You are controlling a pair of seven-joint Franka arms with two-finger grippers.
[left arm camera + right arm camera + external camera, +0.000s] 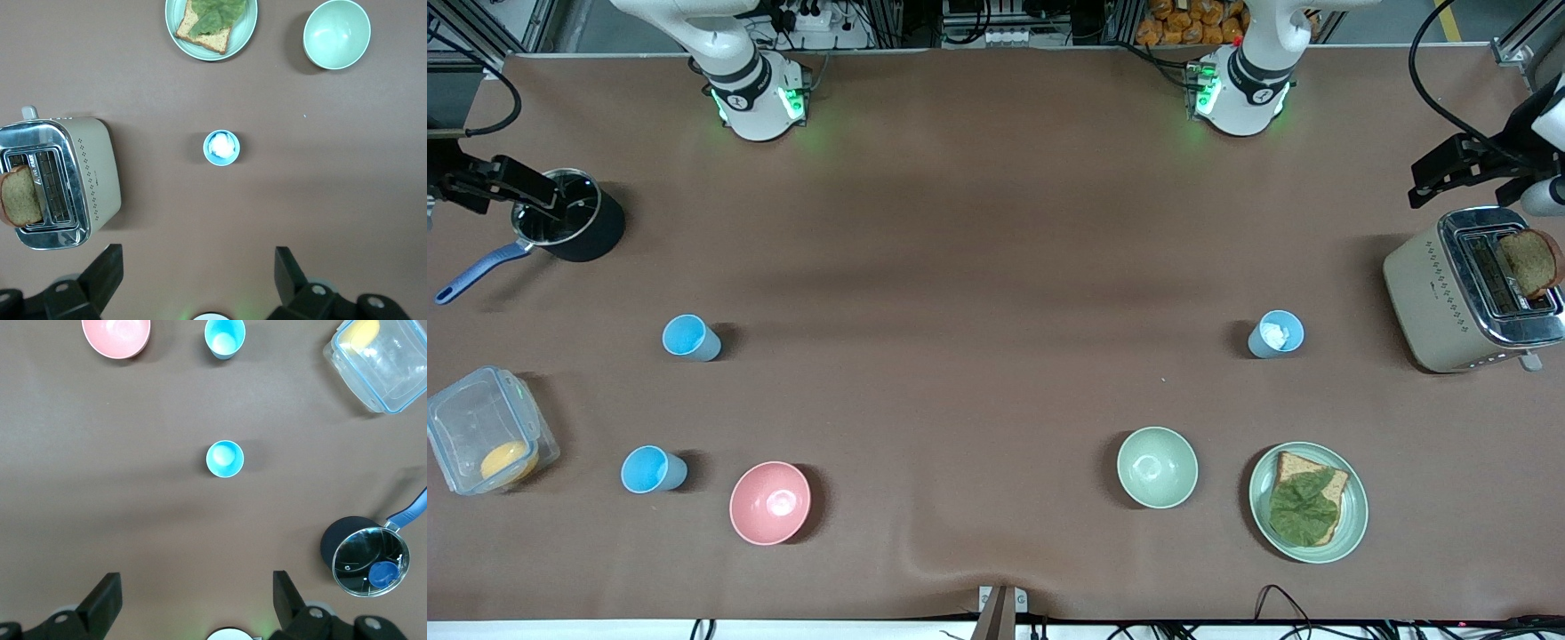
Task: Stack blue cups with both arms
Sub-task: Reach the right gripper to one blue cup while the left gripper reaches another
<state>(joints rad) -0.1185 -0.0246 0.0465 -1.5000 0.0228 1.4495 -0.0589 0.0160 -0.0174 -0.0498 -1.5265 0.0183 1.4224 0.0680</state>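
You have three blue cups (691, 338) apart on the counter (978, 267). The left gripper (198, 253) hangs by the toaster (63, 180) and the right gripper (197, 577) by the saucepan (367, 560), both with jaws spread.

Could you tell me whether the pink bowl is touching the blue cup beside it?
Apart: the front view shows bare table between the pink bowl and the blue cup.

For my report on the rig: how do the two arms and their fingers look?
Both arms are glossy white with black joint bands and green lights at the bases. The left gripper and right gripper each show two black, wedge-shaped fingers on black mounts with small screws.
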